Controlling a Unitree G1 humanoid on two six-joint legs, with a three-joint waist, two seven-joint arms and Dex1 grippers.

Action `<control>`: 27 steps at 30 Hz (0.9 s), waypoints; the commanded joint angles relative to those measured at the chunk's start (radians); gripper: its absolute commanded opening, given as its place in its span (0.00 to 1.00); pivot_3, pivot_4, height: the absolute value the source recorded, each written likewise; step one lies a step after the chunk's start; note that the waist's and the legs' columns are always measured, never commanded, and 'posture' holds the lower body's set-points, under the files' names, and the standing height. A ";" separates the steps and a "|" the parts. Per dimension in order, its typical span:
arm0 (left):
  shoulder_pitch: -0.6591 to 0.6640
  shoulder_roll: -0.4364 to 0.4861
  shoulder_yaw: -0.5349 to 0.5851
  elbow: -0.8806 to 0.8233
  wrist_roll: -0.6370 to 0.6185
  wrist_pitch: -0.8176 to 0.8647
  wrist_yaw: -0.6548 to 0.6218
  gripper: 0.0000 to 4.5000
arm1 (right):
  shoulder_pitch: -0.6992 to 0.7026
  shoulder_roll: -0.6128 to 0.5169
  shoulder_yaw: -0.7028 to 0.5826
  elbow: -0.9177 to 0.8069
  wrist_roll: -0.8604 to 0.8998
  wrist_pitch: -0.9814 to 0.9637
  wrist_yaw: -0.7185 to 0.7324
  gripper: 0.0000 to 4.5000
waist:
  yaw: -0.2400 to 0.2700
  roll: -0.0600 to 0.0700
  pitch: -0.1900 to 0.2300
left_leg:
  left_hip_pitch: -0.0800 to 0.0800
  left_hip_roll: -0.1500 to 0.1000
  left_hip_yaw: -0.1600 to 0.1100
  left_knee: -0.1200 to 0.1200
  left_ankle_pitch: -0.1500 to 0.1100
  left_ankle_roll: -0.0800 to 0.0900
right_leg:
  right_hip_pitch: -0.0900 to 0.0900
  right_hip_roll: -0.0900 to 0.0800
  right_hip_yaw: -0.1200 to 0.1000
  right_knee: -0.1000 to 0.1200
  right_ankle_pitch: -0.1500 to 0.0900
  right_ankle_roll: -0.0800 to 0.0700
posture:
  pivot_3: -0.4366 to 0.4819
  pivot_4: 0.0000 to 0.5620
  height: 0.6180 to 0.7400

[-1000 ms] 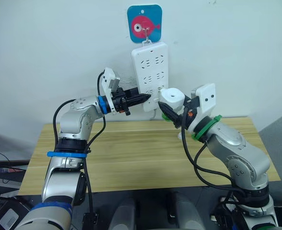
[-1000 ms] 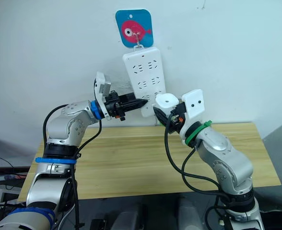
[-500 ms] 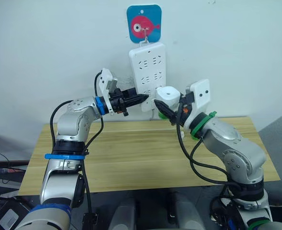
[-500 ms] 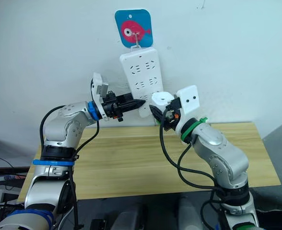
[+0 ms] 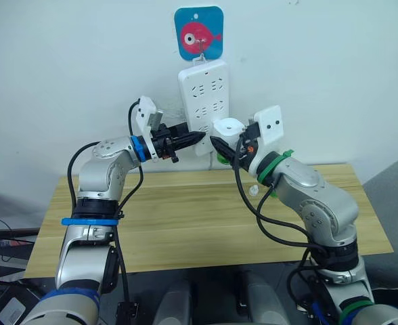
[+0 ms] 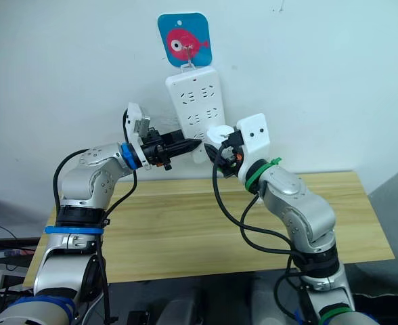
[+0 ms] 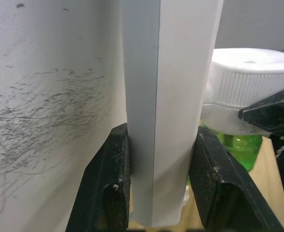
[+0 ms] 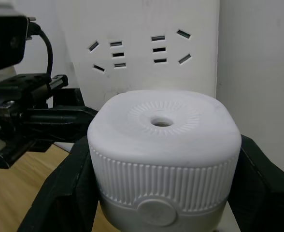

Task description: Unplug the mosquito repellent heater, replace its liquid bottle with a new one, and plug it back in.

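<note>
Right gripper has moved in since a second ago, clamped on the mosquito repellent heater, now just beside the power strip on the wall; green bottle hangs under it. Left gripper stays pinched on the strip's edge. No readable writing, just a fish sign above

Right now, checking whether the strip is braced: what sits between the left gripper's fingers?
The power strip's side edge, clamped between the left gripper's fingers, in the left wrist view.
</note>
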 commanded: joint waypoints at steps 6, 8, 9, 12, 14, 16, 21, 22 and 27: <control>-0.033 -0.056 -0.056 -0.023 -0.016 -0.047 -0.075 0.29 | -0.006 -0.039 0.067 0.034 -0.109 -0.106 0.035 0.68 | -0.001 0.000 0.000 | 0.001 -0.001 0.000 0.000 0.000 0.000 | 0.000 0.001 0.000 0.001 0.000 0.000 | 0.44 0.40 1.00; -0.033 -0.055 -0.059 -0.011 -0.004 -0.064 -0.078 0.29 | 0.003 -0.027 0.043 0.028 -0.097 -0.106 0.034 0.68 | 0.000 0.000 0.000 | 0.001 0.000 0.000 0.000 0.000 -0.001 | 0.000 0.000 0.000 0.001 0.000 0.000 | 0.44 0.39 1.00; -0.032 -0.055 -0.058 -0.008 -0.002 -0.066 -0.080 0.29 | 0.007 -0.028 0.037 0.015 -0.095 -0.106 0.039 0.68 | 0.000 0.000 0.000 | 0.001 0.000 0.000 0.000 0.000 -0.001 | 0.000 0.000 0.000 0.001 0.000 0.000 | 0.44 0.39 1.00; -0.038 -0.059 -0.055 0.009 0.005 -0.083 -0.076 0.29 | 0.030 -0.043 -0.001 -0.044 -0.071 -0.088 0.057 0.89 | 0.006 0.000 0.000 | 0.000 -0.001 0.000 0.000 0.000 -0.001 | 0.000 0.000 0.000 0.001 0.000 0.000 | 0.43 0.38 1.00; -0.044 -0.062 -0.050 0.026 0.012 -0.101 -0.074 0.29 | 0.060 -0.071 -0.025 -0.103 -0.049 -0.066 0.074 0.98 | 0.009 0.000 0.000 | -0.001 -0.001 -0.002 0.000 0.000 -0.001 | 0.000 0.000 -0.001 -0.001 0.000 0.000 | 0.43 0.38 1.00; -0.052 -0.063 -0.048 0.048 0.021 -0.120 -0.074 0.29 | 0.094 -0.111 -0.047 -0.166 -0.024 -0.034 0.097 0.98 | 0.009 0.000 0.000 | -0.003 -0.002 -0.003 0.000 0.000 0.000 | 0.000 0.000 -0.001 -0.003 0.000 0.000 | 0.42 0.38 1.00; -0.073 -0.063 -0.047 0.116 0.055 -0.193 -0.057 0.29 | 0.134 -0.197 -0.119 -0.287 0.065 0.060 0.144 0.98 | 0.007 0.000 0.000 | -0.003 -0.002 -0.002 -0.001 -0.001 0.001 | 0.000 -0.001 -0.002 -0.006 0.000 0.000 | 0.40 0.37 1.00; -0.076 -0.060 -0.042 0.124 0.057 -0.200 -0.054 0.29 | 0.135 -0.206 -0.147 -0.309 0.117 0.091 0.162 0.98 | 0.007 0.000 0.000 | -0.003 -0.002 -0.002 -0.001 -0.001 0.001 | 0.000 -0.001 -0.002 -0.005 0.000 0.000 | 0.40 0.37 1.00; -0.064 -0.010 -0.020 0.143 0.069 -0.235 -0.062 0.62 | 0.140 -0.250 -0.209 -0.320 0.205 0.123 0.197 1.00 | 0.002 0.000 0.000 | -0.002 -0.001 -0.001 -0.001 -0.001 0.001 | 0.001 0.000 -0.002 -0.004 0.000 0.000 | 0.40 0.36 1.00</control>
